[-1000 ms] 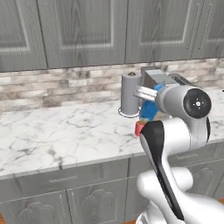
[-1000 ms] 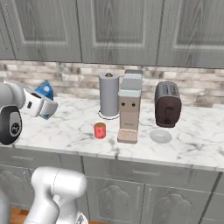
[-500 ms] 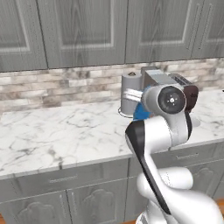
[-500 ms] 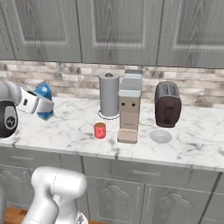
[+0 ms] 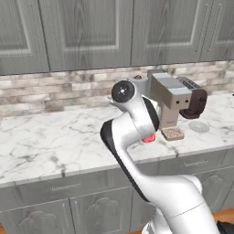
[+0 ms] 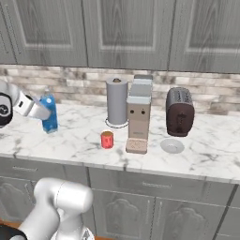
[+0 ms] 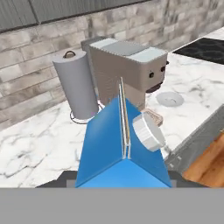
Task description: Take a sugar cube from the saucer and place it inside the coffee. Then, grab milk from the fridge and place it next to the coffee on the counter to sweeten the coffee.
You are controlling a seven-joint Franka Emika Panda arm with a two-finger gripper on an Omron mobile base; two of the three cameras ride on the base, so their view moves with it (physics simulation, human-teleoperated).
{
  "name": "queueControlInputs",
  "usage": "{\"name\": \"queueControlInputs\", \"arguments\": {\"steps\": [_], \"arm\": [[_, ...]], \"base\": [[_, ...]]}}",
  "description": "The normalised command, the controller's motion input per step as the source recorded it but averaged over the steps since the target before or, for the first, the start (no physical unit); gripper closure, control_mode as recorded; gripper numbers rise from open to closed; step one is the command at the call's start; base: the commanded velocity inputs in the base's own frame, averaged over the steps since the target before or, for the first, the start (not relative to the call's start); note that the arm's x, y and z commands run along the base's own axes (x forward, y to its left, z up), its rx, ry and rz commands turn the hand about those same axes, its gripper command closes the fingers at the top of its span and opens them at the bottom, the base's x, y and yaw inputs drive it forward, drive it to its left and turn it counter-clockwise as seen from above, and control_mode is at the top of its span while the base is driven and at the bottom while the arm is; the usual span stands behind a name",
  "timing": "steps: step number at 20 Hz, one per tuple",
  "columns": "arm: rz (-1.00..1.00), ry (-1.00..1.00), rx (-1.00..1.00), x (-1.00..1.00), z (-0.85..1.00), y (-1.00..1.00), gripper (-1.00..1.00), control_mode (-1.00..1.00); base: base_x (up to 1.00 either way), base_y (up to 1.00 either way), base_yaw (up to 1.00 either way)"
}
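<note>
Right base view: the gripper [image 6: 43,112] sits at the left edge of the frame, its jaws pinching the milk [image 6: 48,114], a blue carton held upright just above the counter [image 6: 84,140]. The carton lies left of the coffee [image 6: 107,139], a red mug at the centre of the frame, with open marble between the two. Right of the mug stands a grey-beige coffee machine [image 6: 138,115], and behind the mug a grey paper towel roll [image 6: 117,101]. A dark toaster [image 6: 179,111] occupies the right of centre; the saucer [image 6: 172,146] lies in front of it, toward the lower right, and whether anything rests on it cannot be told at this size.

Left base view: the white arm crosses the centre of the frame and hides most of the mug [image 5: 147,138], of which a red sliver shows beside the arm's elbow. The coffee machine [image 5: 170,100], toaster [image 5: 194,99] and saucer [image 5: 199,126] line the right half of the counter [image 5: 55,141].

Hand view: the carton [image 7: 120,148] fills the lower centre, its gabled ridge and white round cap turned toward the camera. Beyond it appear the towel roll [image 7: 78,87] at upper left, the coffee machine [image 7: 127,70] at centre, and the saucer [image 7: 170,99] at right.
</note>
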Motion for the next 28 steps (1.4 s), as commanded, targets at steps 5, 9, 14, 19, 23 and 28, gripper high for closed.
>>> {"name": "queueControlInputs", "arguments": {"steps": [5,9,14,19,23,28], "arm": [[-0.43,0.19,-0.03,0.44,-0.36,0.0,1.0,-1.0],[-0.1,0.16,0.0,0.09,-0.11,0.0,1.0,-1.0],[0.0,0.11,-0.06,0.23,-0.34,0.0,1.0,-1.0],[-0.03,0.05,-0.06,0.16,-0.46,-0.16,1.0,-1.0],[-0.02,0.0,-0.05,0.01,-0.41,-0.21,1.0,-1.0],[-0.05,0.0,-0.01,0.05,-0.3,-0.17,1.0,-1.0]], "base": [[0.0,0.0,0.0],[0.0,0.0,0.0],[0.0,0.0,0.0],[0.0,0.0,0.0],[0.0,0.0,0.0],[0.0,0.0,0.0]]}}
